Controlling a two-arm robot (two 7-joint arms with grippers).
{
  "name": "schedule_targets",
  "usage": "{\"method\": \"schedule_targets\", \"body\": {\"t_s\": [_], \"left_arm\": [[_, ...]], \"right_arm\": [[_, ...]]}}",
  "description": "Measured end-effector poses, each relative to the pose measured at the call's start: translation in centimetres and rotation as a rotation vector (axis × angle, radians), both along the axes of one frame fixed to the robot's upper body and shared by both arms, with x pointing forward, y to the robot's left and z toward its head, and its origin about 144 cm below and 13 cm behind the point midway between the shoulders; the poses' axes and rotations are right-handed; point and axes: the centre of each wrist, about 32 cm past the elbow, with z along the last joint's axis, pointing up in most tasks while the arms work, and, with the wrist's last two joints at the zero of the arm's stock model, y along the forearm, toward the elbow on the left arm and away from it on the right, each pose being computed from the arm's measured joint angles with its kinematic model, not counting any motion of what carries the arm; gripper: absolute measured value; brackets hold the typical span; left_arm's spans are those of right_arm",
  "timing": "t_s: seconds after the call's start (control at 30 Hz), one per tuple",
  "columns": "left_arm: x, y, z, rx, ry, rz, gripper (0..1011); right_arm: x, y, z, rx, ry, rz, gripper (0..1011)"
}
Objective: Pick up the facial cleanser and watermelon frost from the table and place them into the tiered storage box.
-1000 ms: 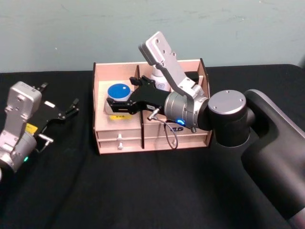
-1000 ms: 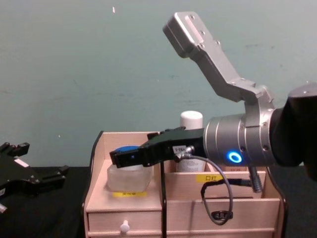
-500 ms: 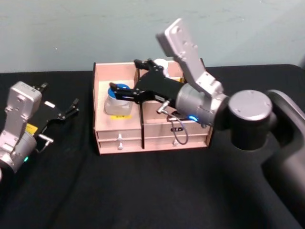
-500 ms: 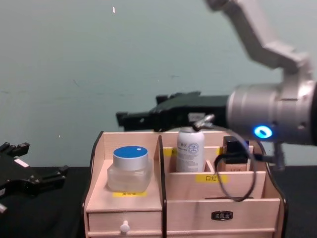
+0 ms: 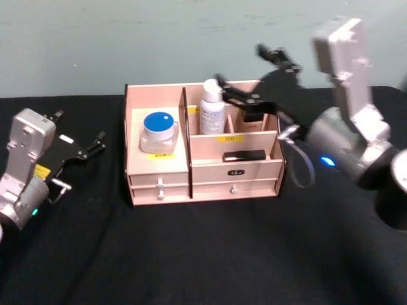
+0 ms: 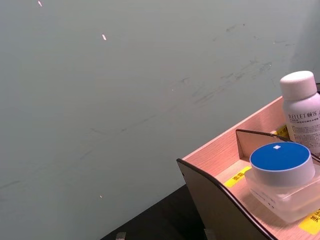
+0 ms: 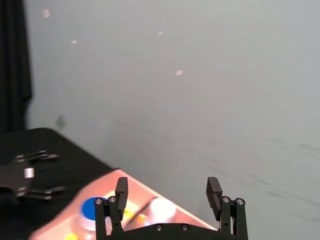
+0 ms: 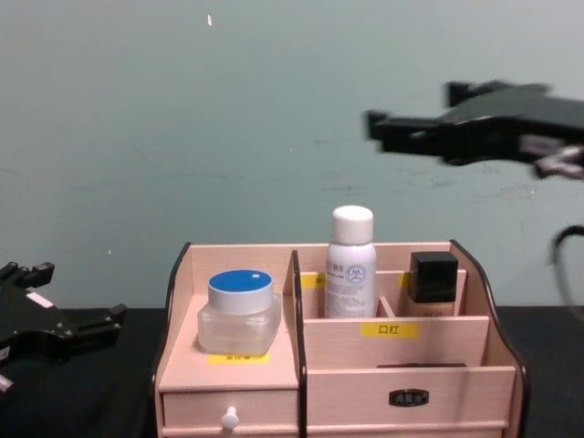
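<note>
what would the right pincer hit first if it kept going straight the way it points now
Probably nothing soon. The right pincer, open and empty, points level toward the robot's left, above the white spray bottle and the tiered storage box. Its line looks free, though depth is unclear.

I work at a staged test bench in what looks like a lab: a table (image 5: 191,254) draped in black cloth, a bare, scuffed pale-green wall (image 8: 182,137) close behind, and one wooden organiser (image 5: 159,181) of toiletries set out as props.
</note>
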Motion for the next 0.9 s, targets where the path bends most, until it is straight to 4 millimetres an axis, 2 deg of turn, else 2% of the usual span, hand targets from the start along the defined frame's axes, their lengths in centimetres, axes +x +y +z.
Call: {"method": "schedule_targets", "body": {"t_s": [0.37, 0.9], "left_arm": [[0.0, 0.0, 0.0, 0.000, 0.000, 0.000, 1010], [0.0, 0.0, 0.0, 0.000, 0.000, 0.000, 1010]], "right_arm": [[-2.5, -4.5, -1.6, 0.029, -0.038, -0.211, 1002], [-2.8, -7.3, -6.7, 0.039, 0.061, -0.395, 1002]]}}
